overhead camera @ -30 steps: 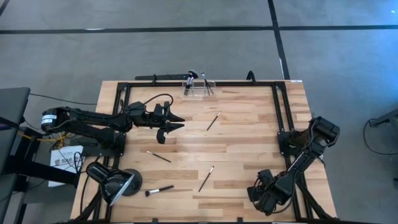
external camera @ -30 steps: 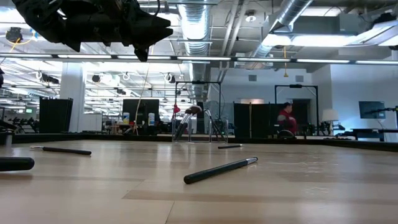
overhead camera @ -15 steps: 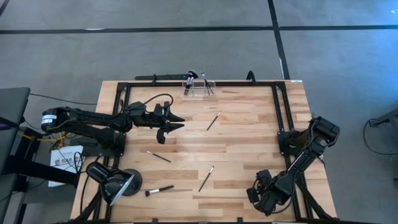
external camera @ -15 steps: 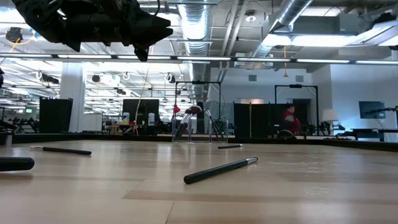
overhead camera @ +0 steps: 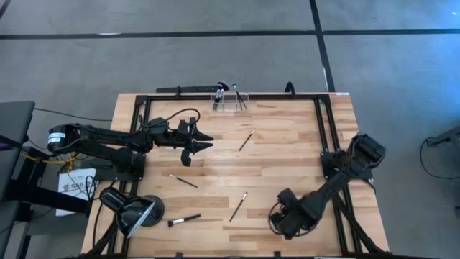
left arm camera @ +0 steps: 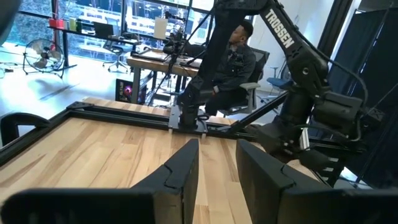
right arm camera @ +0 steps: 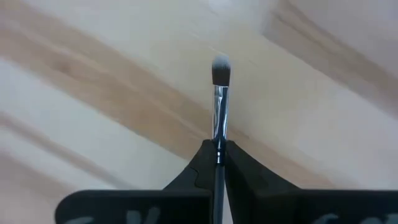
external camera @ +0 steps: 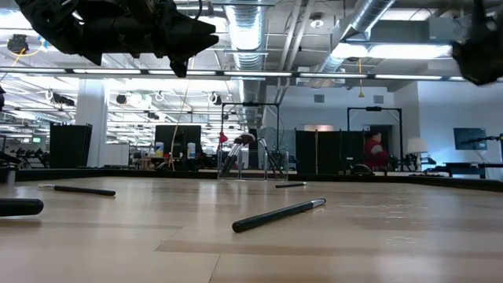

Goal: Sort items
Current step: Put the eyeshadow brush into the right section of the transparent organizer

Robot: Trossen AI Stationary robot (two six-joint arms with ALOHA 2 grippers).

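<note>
Your makeup brush (right arm camera: pixel 219 99) is a slim stick: silver metal ferrule, small rounded grey bristle tip, pinched at the ferrule between the right gripper (right arm camera: pixel 217 152)'s dark fingers, pressed together on it above the pale, striped wooden table (overhead camera: pixel 287 165). Other thin dark-handled brushes (overhead camera: pixel 238 206) lie scattered flat on the boards; a few stand in a clear holder (overhead camera: pixel 228 99) at the far edge. Your left gripper (left arm camera: pixel 214 155) hovers mid-table, fingers a little apart, apparently holding nothing. A black round-headed lamp (overhead camera: pixel 129 210) sits at the near left corner.
</note>
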